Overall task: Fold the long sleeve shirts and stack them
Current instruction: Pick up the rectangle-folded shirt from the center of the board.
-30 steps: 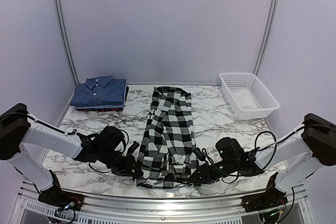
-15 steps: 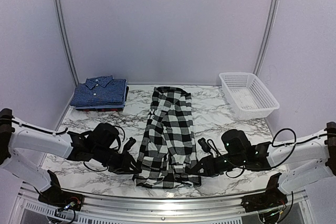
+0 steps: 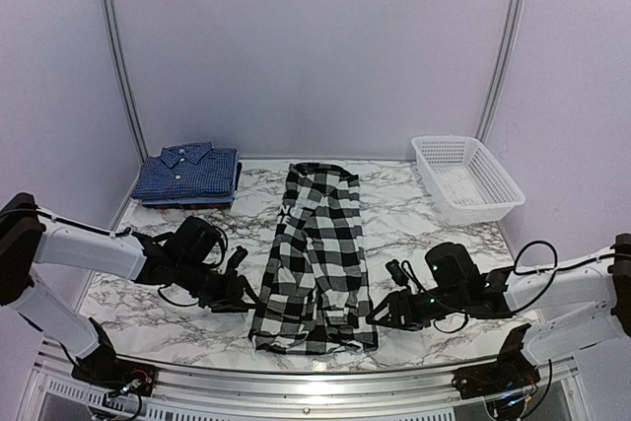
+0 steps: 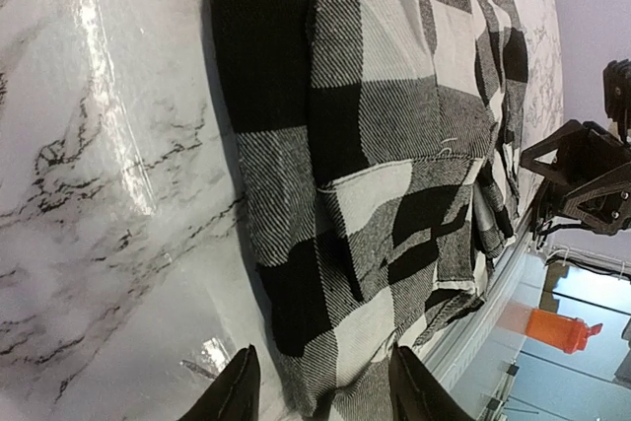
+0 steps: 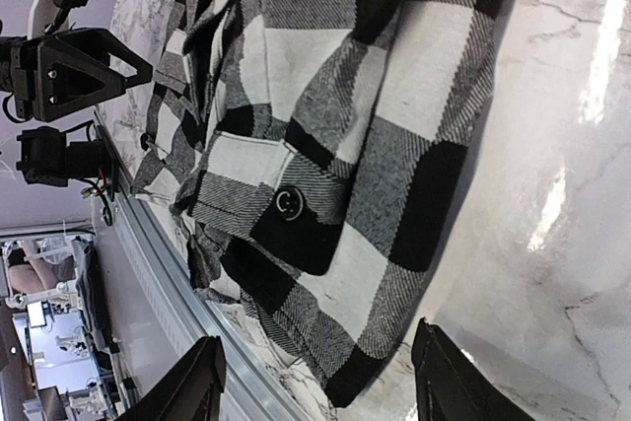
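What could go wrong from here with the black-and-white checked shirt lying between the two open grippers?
The checked shirt has its near hem close to the table's front edge; a pull toward that edge might drag it over. Its buttoned cuff sits loosely bunched near that hem, so the next fold could spill it out.

Surface: marble-patterned table [image 3: 389,219], white with grey veins, glossy; metal rail [image 3: 296,367] along its near edge.
Centre: black-and-white checked shirt [image 3: 315,253], lying flat as one long narrow strip from the near edge toward the far edge; a buttoned cuff lies folded on top at its near end.
Far left corner: dark blue shirts [image 3: 187,175], folded and stacked, the top collar facing up.
Far right: white mesh basket [image 3: 483,212], upright, well apart from both.
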